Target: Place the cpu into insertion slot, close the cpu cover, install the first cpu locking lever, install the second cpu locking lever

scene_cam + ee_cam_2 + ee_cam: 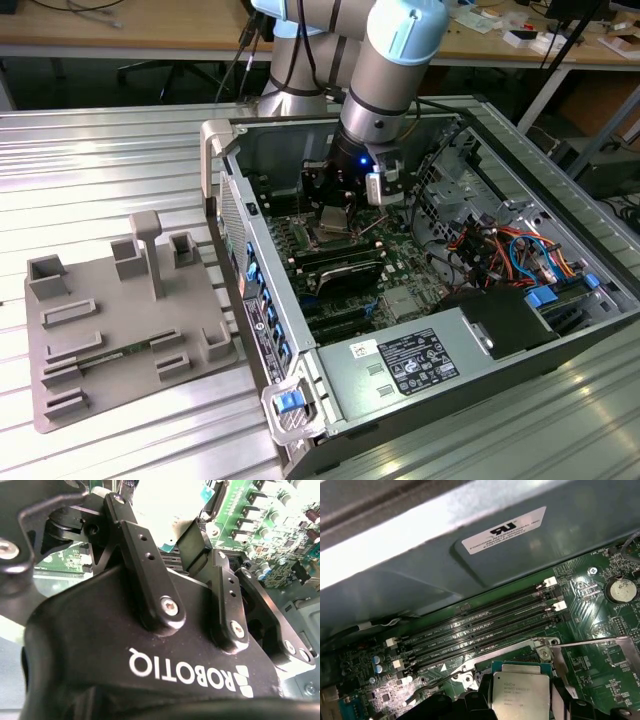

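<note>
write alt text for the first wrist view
A silvery-topped cpu lies at the metal-rimmed insertion slot on a green circuit board, beside long black memory slots. Beyond them rises a grey case wall with a white label.

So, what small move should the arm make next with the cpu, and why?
Probably lower it straight down, slowly. In the first wrist view the cpu sits between the jaws over the insertion slot, the cpu cover stands open, and nothing seems to lie between them.
</note>
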`<state>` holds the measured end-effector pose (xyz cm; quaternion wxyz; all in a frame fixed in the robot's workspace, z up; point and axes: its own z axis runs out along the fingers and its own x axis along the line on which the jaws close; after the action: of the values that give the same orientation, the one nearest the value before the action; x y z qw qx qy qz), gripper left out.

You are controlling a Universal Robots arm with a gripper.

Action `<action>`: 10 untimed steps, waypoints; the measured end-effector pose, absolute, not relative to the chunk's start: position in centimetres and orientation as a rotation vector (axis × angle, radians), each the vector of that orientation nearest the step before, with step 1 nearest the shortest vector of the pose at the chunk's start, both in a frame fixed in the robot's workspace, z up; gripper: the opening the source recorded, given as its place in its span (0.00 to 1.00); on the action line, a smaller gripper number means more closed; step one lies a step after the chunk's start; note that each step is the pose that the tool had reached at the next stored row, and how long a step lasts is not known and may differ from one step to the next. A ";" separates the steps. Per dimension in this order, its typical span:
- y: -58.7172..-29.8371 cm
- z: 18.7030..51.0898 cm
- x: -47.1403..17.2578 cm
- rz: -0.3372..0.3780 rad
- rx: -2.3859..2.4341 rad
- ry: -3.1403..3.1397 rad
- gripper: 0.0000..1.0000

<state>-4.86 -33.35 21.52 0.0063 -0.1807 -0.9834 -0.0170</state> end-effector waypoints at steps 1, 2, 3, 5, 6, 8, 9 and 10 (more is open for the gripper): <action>-33.4 21.5 -4.9 -0.053 -0.567 -3.077 0.55; -33.4 21.5 -4.9 -0.053 -0.570 -3.076 0.55; -33.4 21.5 -4.9 -0.053 -0.574 -3.076 0.55; -33.4 21.5 -4.9 -0.053 -0.578 -3.075 0.55; -33.4 21.5 -4.9 -0.053 -0.580 -3.074 0.55; -33.4 21.5 -4.9 -0.053 -0.585 -3.074 0.55; -33.4 21.5 -4.9 -0.053 -0.587 -3.073 0.55; -33.4 21.5 -4.9 -0.053 -0.589 -3.073 0.55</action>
<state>-4.86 -33.35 21.49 0.0062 -0.1881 -0.9820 -0.0171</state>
